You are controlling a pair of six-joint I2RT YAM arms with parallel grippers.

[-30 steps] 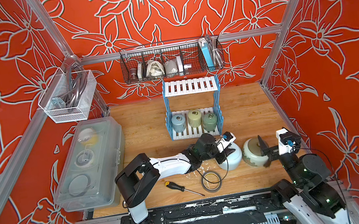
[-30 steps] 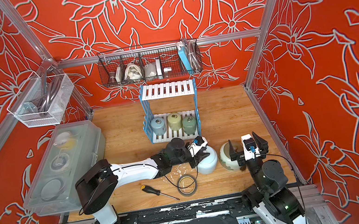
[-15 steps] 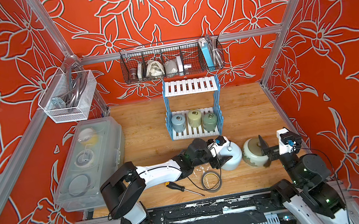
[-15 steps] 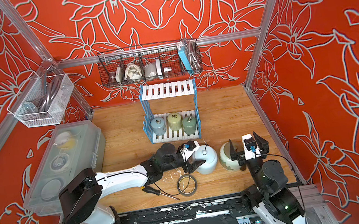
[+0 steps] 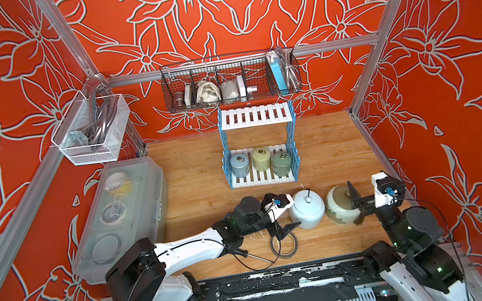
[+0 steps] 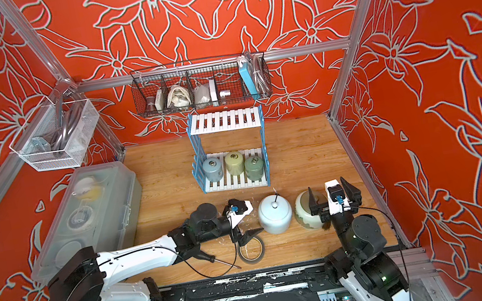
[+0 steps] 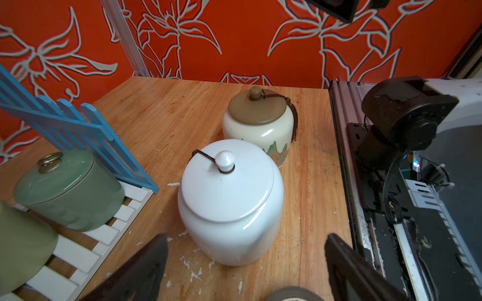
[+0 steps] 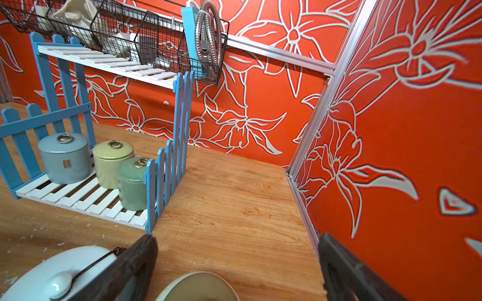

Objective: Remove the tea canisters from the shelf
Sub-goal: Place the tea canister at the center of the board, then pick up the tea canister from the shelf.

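Left arm (image 5: 190,251) and right arm (image 5: 415,228) show white shells, black joint housings, thin black cables.

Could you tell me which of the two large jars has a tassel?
The cream jar, olive-lidded; the white jar shows only a thin cord.

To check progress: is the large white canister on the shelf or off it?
Off it. The white canister stands upright, lid on, on the wooden table in front of the shelf.
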